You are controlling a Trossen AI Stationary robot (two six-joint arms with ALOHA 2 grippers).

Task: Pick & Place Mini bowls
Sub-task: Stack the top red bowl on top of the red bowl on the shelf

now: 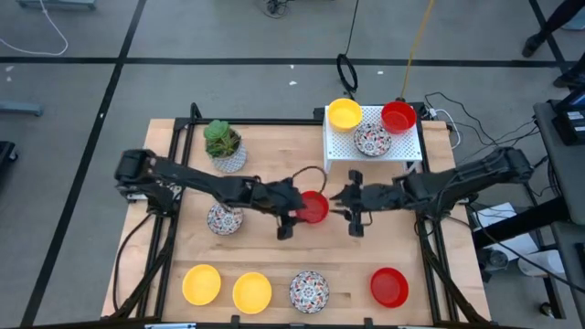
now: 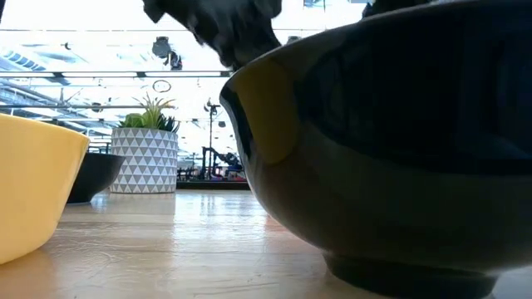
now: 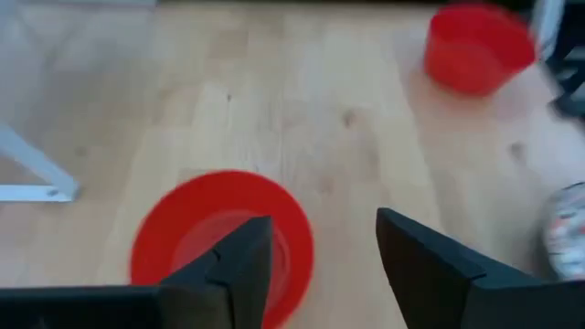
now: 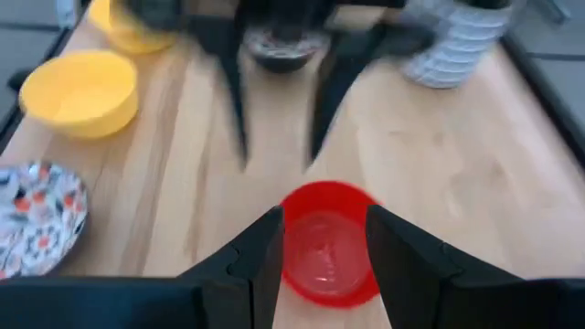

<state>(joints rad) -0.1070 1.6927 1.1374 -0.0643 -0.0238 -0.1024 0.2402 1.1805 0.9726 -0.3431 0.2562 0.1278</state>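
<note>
A red mini bowl (image 1: pixel 315 208) stands upright on its base at the middle of the table, between my two grippers. My left gripper (image 1: pixel 296 214) hangs open just to its left, raised above it; in its wrist view the bowl (image 3: pixel 219 245) lies below the open fingers (image 3: pixel 247 260). My right gripper (image 1: pixel 345 206) is open just to the bowl's right, and in its wrist view the bowl (image 4: pixel 325 241) shows between its fingers (image 4: pixel 260 256), farther off and lower. Neither gripper touches it.
A white rack (image 1: pixel 402 153) at the far right holds a yellow, a red and a patterned bowl. A potted plant (image 1: pixel 223 146) and a patterned bowl (image 1: pixel 224 219) stand at the left. Two yellow bowls (image 1: pixel 227 287), a patterned bowl (image 1: pixel 309 291) and a red bowl (image 1: pixel 389 286) line the near edge.
</note>
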